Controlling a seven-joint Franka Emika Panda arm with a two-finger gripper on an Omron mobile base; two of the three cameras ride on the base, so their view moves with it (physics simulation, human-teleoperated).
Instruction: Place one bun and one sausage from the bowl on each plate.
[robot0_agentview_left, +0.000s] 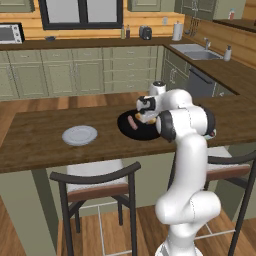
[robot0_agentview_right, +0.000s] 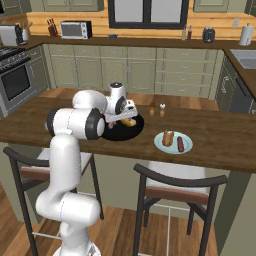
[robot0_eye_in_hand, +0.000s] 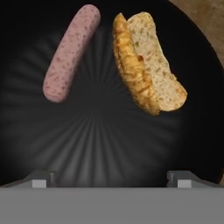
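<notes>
2 items lie in the black bowl (robot0_eye_in_hand: 109, 144) as seen from the hand camera: 1 pink sausage (robot0_eye_in_hand: 71, 53) and 1 split bun (robot0_eye_in_hand: 148, 63), side by side and apart, neither touched. The gripper (robot0_eye_in_hand: 112, 178) hangs above the bowl with jaws spread wide and nothing between them; 1 grey fingertip (robot0_eye_in_hand: 40, 179) shows at each lower corner. The bowl (robot0_agentview_left: 131, 131) sits on the wooden counter (robot0_agentview_left: 35, 145). 1 pale grey-white plate (robot0_agentview_left: 79, 135) lies bare on the counter, well apart from the bowl. 1 light teal plate (robot0_agentview_right: 161, 144) on the bowl's other side carries 1 bun (robot0_agentview_right: 168, 137) and 1 sausage (robot0_agentview_right: 180, 144), side by side.
</notes>
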